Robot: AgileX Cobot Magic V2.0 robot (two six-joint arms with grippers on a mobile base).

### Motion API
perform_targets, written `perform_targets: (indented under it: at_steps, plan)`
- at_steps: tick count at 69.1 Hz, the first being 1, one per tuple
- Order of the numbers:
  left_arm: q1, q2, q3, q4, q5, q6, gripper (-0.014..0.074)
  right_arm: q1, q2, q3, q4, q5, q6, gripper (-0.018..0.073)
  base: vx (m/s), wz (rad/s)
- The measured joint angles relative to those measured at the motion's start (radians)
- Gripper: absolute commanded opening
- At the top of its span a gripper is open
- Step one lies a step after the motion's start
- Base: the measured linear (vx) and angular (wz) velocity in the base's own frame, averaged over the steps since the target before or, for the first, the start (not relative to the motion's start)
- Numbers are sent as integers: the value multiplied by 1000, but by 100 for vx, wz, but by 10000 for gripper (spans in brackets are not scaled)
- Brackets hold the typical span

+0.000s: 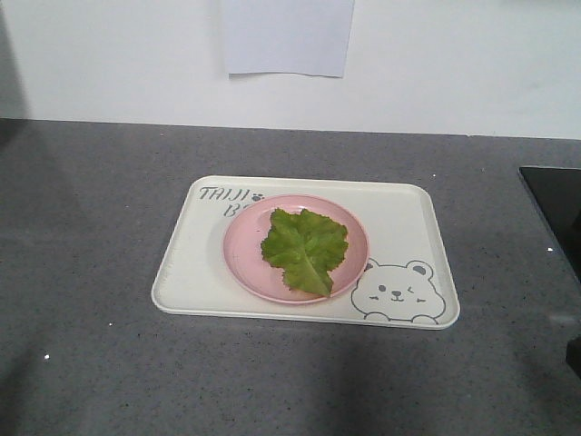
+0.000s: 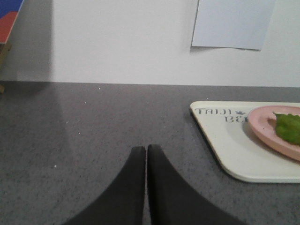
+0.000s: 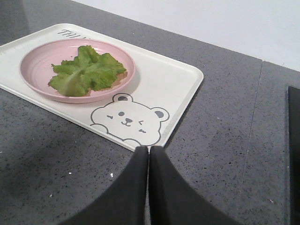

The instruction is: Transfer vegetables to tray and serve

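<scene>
The tray (image 1: 399, 213) lies flat on the bench (image 1: 91, 236), about midway between its left and right edges and nearer the back edge than the front. A plate (image 1: 243, 259) sits on the tray, near its middle. The vegetables (image 1: 305, 247) lie on the plate, reaching its rim at the front. A sheet of paper (image 1: 286, 34) hangs on the wall behind the bench's back edge. A dark panel (image 1: 556, 204) is set in the bench at its right edge, apart from the tray

Green lettuce leaf (image 1: 305, 247) lies over cream tray (image 1: 408, 218).
</scene>
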State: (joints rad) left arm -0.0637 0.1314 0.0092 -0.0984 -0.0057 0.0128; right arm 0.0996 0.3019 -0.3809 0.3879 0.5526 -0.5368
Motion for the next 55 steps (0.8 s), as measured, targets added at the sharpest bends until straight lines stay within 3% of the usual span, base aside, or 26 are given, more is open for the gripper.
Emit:
perform_targets:
  at_steps: [11,37,46,55]
  plan:
    - [19,-133,16,0,70,0,-7,0,0,0,0,0,0,-6,0,0]
    - [28,-142,16,0,162,-13,-7,0,0,0,2,0,0,-6,0,0]
    - [28,-142,16,14,162,-51,-7,0,0,0,2,0,0,-6,0,0]
    - [28,-142,16,76,162,-109,-7,0,0,0,2,0,0,-6,0,0]
